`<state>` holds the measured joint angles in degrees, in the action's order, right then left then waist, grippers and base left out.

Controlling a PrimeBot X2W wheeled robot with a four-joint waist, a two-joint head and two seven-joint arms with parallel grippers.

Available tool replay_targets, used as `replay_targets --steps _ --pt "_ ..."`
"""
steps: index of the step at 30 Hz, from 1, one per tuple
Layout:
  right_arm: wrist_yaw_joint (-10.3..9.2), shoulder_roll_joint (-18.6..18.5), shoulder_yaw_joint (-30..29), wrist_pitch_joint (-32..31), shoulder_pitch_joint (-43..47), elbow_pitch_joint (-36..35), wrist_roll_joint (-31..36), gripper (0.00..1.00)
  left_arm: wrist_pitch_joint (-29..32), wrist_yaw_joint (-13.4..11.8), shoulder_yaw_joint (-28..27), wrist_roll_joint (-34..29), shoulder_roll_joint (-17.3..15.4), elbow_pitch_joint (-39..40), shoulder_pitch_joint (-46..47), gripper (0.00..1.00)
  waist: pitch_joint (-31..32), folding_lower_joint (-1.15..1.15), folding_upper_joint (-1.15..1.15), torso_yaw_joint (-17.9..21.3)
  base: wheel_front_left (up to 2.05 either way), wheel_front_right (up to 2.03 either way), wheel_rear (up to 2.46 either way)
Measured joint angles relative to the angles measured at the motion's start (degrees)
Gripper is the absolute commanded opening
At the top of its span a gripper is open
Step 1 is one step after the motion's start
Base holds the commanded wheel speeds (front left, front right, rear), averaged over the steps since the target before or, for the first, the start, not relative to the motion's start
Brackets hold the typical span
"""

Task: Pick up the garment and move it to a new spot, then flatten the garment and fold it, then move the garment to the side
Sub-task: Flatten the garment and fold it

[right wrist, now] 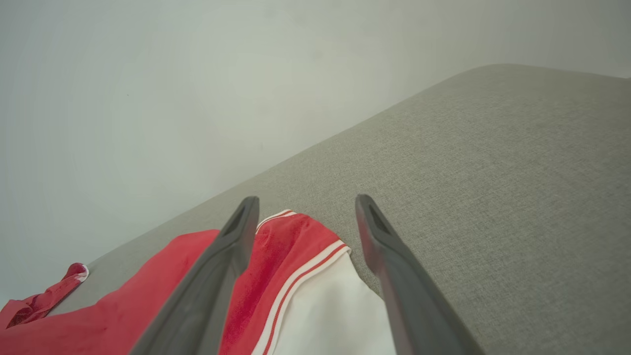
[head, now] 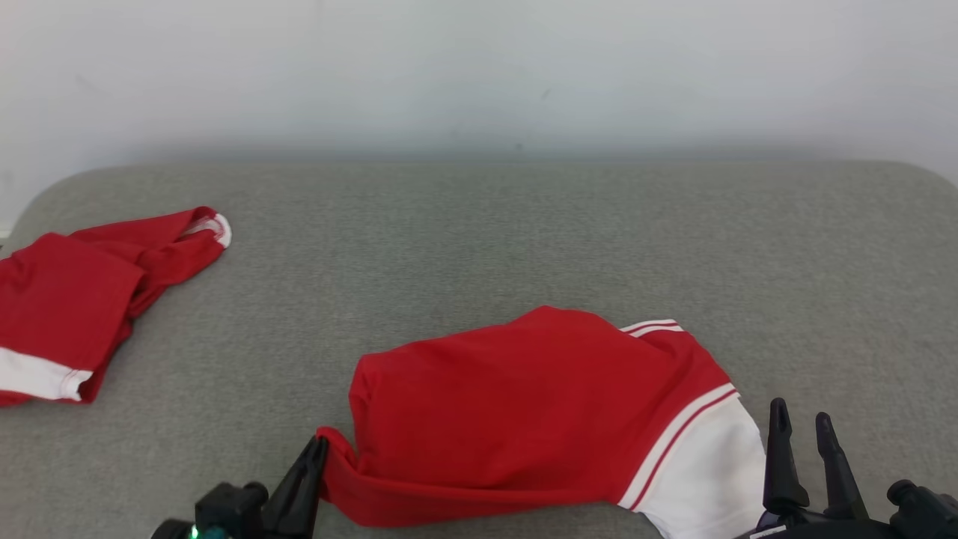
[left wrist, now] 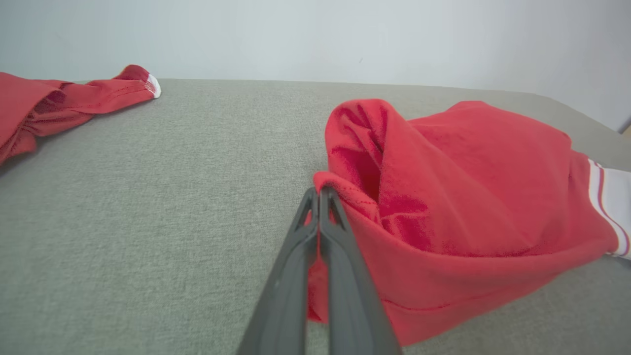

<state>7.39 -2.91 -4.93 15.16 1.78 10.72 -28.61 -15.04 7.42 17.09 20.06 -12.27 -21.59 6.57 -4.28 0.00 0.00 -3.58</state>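
Observation:
The garment (head: 524,412) is a red shirt with a white, red-striped sleeve, lying bunched near the front of the grey cushioned surface (head: 524,224). My left gripper (head: 318,443) is shut on its near left corner, and the red hem curls over the closed tips (left wrist: 319,190). In the left wrist view the garment (left wrist: 468,187) stands up in loose folds to the right of the fingers. My right gripper (head: 801,412) is open beside the white sleeve. In the right wrist view its fingers (right wrist: 306,201) straddle the striped sleeve of the garment (right wrist: 296,246) without gripping it.
A second red garment (head: 67,299) with white trim lies crumpled at the far left edge; it also appears as the second garment (left wrist: 74,96) and the second garment (right wrist: 44,296). A pale wall rises behind the surface. Bare grey fabric stretches across the middle and right.

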Motion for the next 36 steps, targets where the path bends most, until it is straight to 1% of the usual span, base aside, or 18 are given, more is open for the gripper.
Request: replay_targets --steps 3,7,11,12,14,19,24,27,32,36 --pt "0.0 0.0 0.2 0.0 -0.6 0.8 0.1 1.0 0.0 0.1 0.9 1.1 -0.8 -3.7 3.4 0.0 -0.2 0.0 0.0 1.5 0.0 0.0 0.0" --pt "0.0 0.0 0.5 0.0 -1.0 1.6 0.4 1.0 0.0 0.1 -0.2 3.1 -1.4 -7.3 7.2 0.0 -0.7 0.0 0.0 3.5 0.0 0.0 0.0" --pt "0.0 0.0 0.5 0.0 -1.4 2.5 0.4 1.0 0.0 0.1 0.5 3.4 -1.4 -10.6 8.8 0.0 -1.1 0.0 0.0 5.1 0.0 0.0 0.0" --pt "0.0 0.0 0.5 0.0 -1.5 2.6 0.4 1.0 0.0 0.1 0.7 3.5 -1.4 -10.9 9.1 0.38 -1.2 0.0 0.0 5.3 0.0 0.0 0.0" --pt "0.0 0.0 0.3 0.0 -1.5 2.8 0.4 1.0 0.0 0.1 -0.1 3.5 -1.2 -10.8 9.4 1.0 -1.2 0.01 0.0 5.4 0.0 0.0 0.0" --pt "0.0 0.0 0.2 0.0 -1.3 2.8 0.4 1.0 0.0 0.1 -2.6 3.4 -0.5 -9.6 8.3 1.0 -0.8 0.0 0.0 4.2 0.0 0.0 0.0" --pt "0.0 0.0 -0.6 0.0 -0.7 2.6 0.6 1.0 0.0 0.1 -5.4 3.0 0.3 -6.3 3.5 1.0 -0.3 0.0 0.0 2.7 0.0 0.0 0.0" --pt "0.0 0.0 -1.2 0.0 -0.6 2.5 1.0 1.0 0.0 0.1 -8.1 2.6 1.2 -3.5 0.4 1.0 -0.2 0.0 0.0 1.8 0.0 0.0 0.0" --pt "0.0 0.0 -2.7 0.0 0.2 2.6 2.8 1.0 0.0 -0.1 -13.4 0.4 4.6 3.0 -6.2 1.0 0.0 -0.01 0.0 1.3 0.0 0.0 0.0" --pt "0.0 0.0 -3.0 0.0 0.9 3.6 6.7 1.0 0.0 -0.1 -13.8 -1.4 6.1 5.7 -11.2 1.0 -0.2 0.0 0.0 1.2 0.0 0.0 0.0"
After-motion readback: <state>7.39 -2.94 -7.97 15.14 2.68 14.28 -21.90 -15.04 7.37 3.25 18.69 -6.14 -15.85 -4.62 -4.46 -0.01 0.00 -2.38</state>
